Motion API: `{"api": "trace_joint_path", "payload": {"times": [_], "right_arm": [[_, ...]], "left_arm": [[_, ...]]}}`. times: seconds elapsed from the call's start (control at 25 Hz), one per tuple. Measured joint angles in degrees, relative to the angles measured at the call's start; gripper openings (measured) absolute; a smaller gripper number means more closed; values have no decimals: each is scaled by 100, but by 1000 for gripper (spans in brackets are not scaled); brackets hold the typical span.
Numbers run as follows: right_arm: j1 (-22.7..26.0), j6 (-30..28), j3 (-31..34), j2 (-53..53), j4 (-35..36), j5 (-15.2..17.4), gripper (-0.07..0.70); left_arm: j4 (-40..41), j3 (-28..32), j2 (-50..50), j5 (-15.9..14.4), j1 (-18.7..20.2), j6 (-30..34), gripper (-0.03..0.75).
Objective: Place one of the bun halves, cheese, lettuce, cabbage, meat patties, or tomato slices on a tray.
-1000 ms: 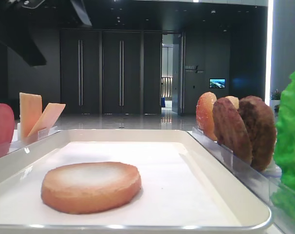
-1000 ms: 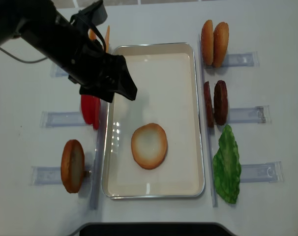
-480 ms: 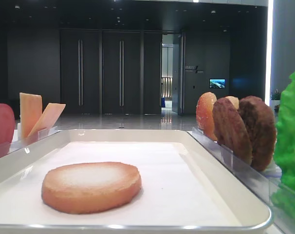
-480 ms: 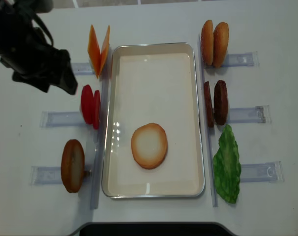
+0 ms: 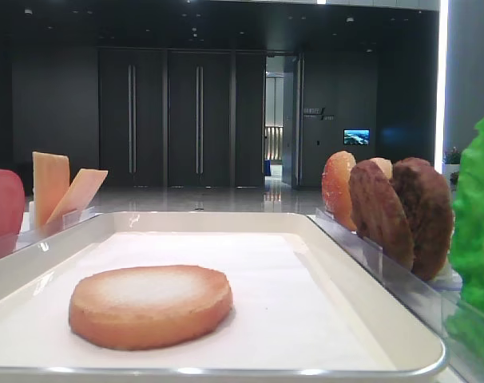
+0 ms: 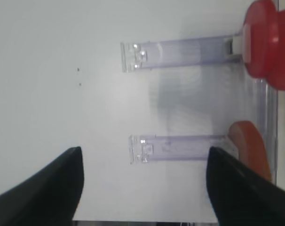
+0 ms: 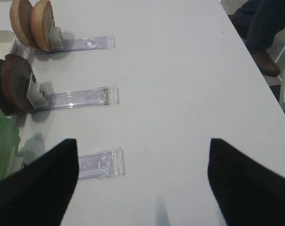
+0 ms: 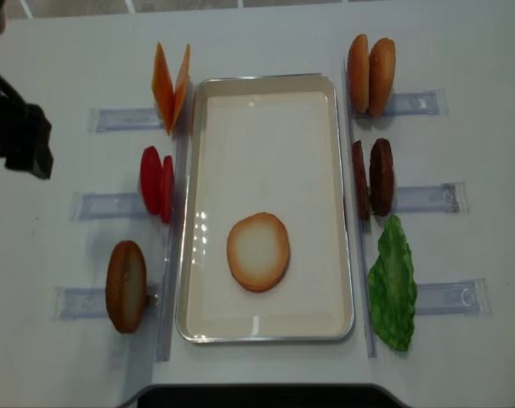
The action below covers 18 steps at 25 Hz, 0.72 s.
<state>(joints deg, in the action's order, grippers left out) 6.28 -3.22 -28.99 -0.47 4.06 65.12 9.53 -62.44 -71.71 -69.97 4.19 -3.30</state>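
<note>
Left arm away; pale-faced bun half apparently flat.

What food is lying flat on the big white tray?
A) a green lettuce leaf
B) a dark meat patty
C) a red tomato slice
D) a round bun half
D: only a bun half lies flat on the tray, pale face up; the lettuce, tomato slices and meat patties are all outside it.

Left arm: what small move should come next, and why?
Probably swing to the front, toward the bun half left of the tray. The cream rectangular tray holds only a golden-brown bun half, and the left gripper, jaws open and empty, sits off to the side.
</note>
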Motion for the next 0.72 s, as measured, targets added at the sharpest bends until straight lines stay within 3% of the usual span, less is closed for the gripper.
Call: {"api": "trace_joint_path", "payload": {"times": [0.44, 0.72], "right_arm": [[0, -1, 0, 0, 0, 0, 538], [0, -1, 0, 0, 0, 0, 538]], "left_arm": [[-90, 2231, 2786, 5, 0, -28, 618], [-155, 3227, 5121, 468, 0, -41, 618]]}}
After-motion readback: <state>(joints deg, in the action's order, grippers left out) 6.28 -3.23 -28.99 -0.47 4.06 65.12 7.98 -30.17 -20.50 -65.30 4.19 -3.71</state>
